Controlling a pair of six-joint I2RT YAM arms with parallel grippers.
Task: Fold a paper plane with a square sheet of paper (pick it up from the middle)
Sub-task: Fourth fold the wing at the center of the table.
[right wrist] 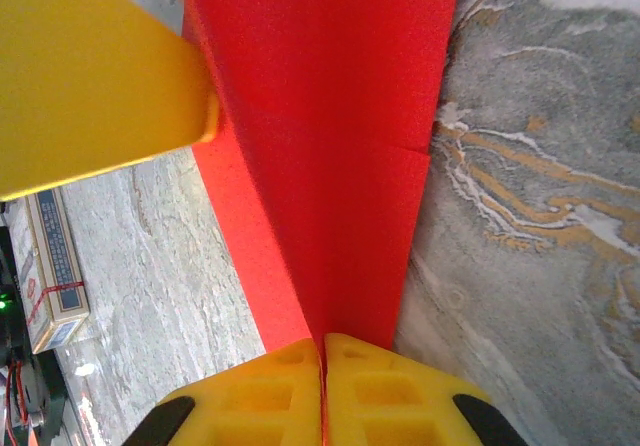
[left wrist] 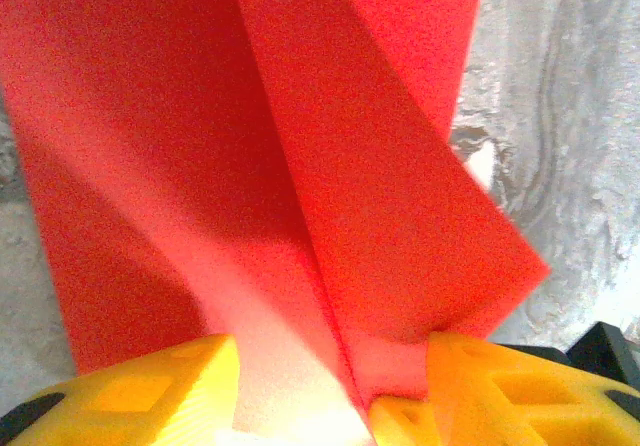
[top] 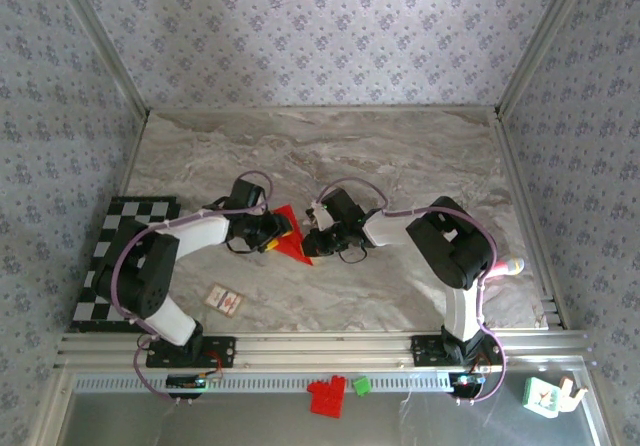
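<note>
Red sheet of paper (right wrist: 330, 146) stands mid-fold, the right gripper (right wrist: 322, 351) with jaws pinching its crease, the left gripper (left wrist: 330, 356) with jaws spread astride it; next, likely, pressing that crease flat.

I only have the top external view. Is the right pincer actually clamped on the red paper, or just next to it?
Observer: Clamped. On the right wrist view the right pincer is shut, with the red paper running up from between its fingertips.
Operator: And the left one?
Observer: On the left wrist view the left pincer has its fingers apart, straddling the paper.
Operator: Is the sheet flat there?
Observer: No. A crease runs down between those fingers, with one flap lifting off beside it.
</note>
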